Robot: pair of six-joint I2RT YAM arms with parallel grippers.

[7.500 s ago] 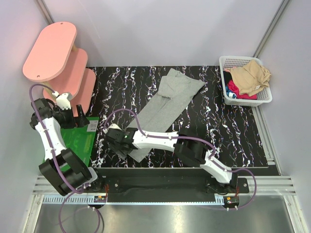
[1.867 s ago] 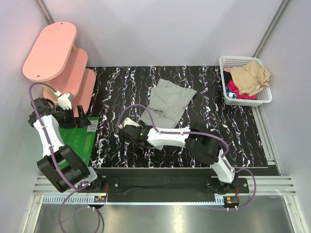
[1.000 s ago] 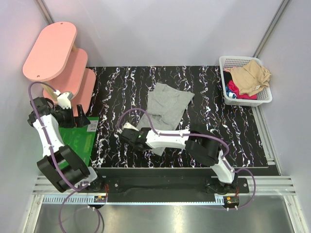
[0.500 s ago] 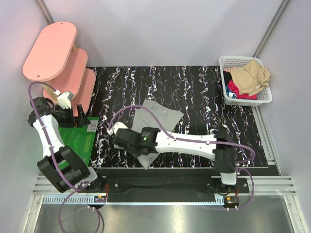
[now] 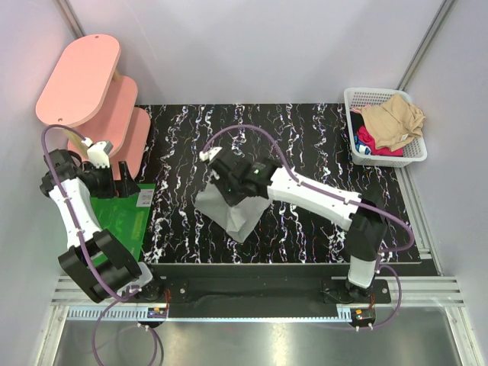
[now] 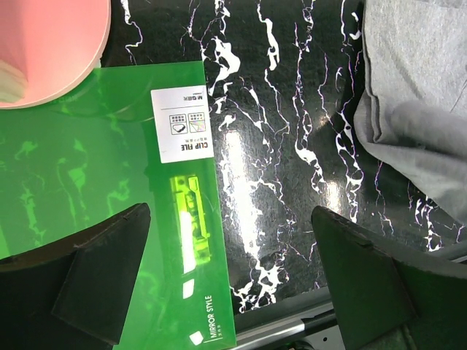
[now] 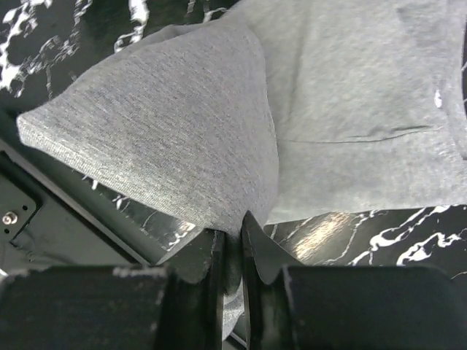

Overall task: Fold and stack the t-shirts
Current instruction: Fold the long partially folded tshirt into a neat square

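My right gripper (image 5: 229, 181) (image 7: 233, 227) is shut on a fold of the heather grey t-shirt (image 5: 236, 216) (image 7: 182, 131), mid-table and left of centre. The cloth hangs from the jaws in a bunched, roughly triangular shape, and more of it lies on the black marbled table (image 5: 320, 145) below. Its edge also shows at the right of the left wrist view as grey t-shirt (image 6: 416, 95). Far left, my left gripper (image 5: 125, 178) (image 6: 230, 244) stands wide open over the green mat (image 5: 122, 221) (image 6: 87, 182), holding nothing. Tan (image 5: 393, 122) and red (image 5: 370, 140) t-shirts lie piled in the basket.
The white lattice basket (image 5: 358, 95) stands at the table's back right corner. A pink tiered shelf (image 5: 84, 84) rises at the back left, beside the green mat. A metal rail (image 5: 267, 267) runs along the near table edge.
My right gripper has swung from the front left of the table back towards the middle, carrying the grey t-shirt with it, so the cloth is now bunched under it. The left arm has barely moved.
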